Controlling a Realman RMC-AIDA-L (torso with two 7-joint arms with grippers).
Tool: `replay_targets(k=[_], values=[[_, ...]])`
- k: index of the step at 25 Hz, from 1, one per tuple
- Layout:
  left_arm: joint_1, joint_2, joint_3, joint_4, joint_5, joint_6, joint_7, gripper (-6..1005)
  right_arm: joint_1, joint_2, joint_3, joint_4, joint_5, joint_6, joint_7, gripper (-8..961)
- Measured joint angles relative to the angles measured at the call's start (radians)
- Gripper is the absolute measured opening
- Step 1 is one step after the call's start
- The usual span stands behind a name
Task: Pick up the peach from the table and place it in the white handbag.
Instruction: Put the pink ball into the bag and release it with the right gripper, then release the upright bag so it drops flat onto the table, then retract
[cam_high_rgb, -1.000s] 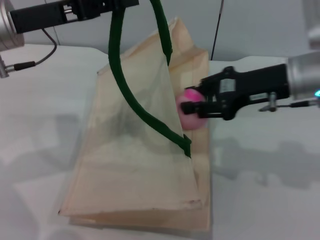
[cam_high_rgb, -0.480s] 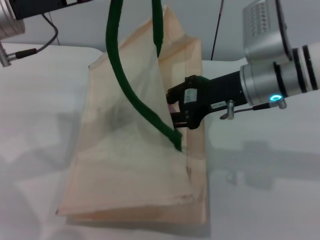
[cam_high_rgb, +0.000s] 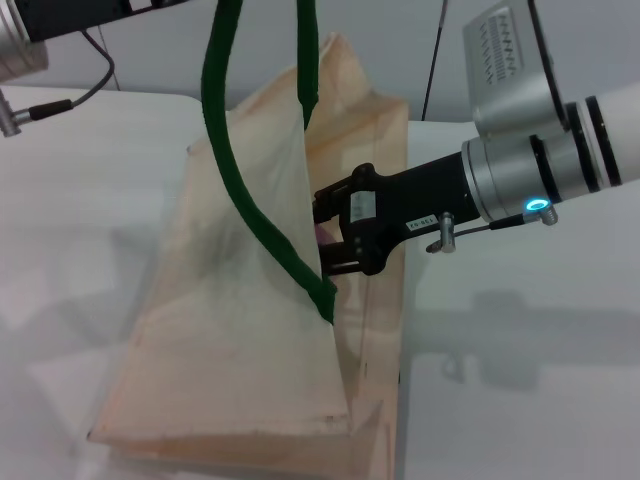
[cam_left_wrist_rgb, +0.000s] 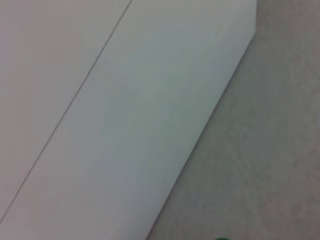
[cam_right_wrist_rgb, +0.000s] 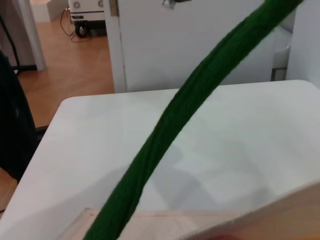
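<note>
The white handbag (cam_high_rgb: 250, 330) stands at the centre of the table (cam_high_rgb: 520, 380), its mouth opening to the right and its handle (cam_high_rgb: 245, 190) rising to the left arm (cam_high_rgb: 70, 25) at far left above it. The right gripper (cam_high_rgb: 325, 235) reaches in from the right, its tip inside the bag's mouth, just right of the handle.
</note>
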Motion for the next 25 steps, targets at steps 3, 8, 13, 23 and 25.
replay_targets(k=[3, 8, 13, 23, 25], values=[[0.004, 0.0, 0.0, 0.0, 0.0, -0.002, 0.001, 135, 0.0, -0.001, -0.006, -0.001, 0.001, 0.005, 0.0, 428], [0.01, 0.0, 0.0, 0.0, 0.0, -0.006, 0.005, 135, -0.015, -0.005, 0.002, -0.03, 0.001, 0.032, 0.01, 583], [0.02, 0.001, 0.0, 0.0, 0.0, -0.009, 0.006, 135, -0.075, -0.01, 0.011, -0.126, 0.001, 0.017, 0.054, 741], [0.047, -0.002, -0.001, 0.0, -0.004, -0.077, 0.0, 190, -0.26, -0.015, 0.18, -0.301, -0.01, -0.107, 0.115, 880], [0.061, -0.007, -0.002, 0.0, -0.023, -0.096, 0.003, 218, -0.29, -0.015, 0.217, -0.32, -0.011, -0.12, 0.115, 880]])
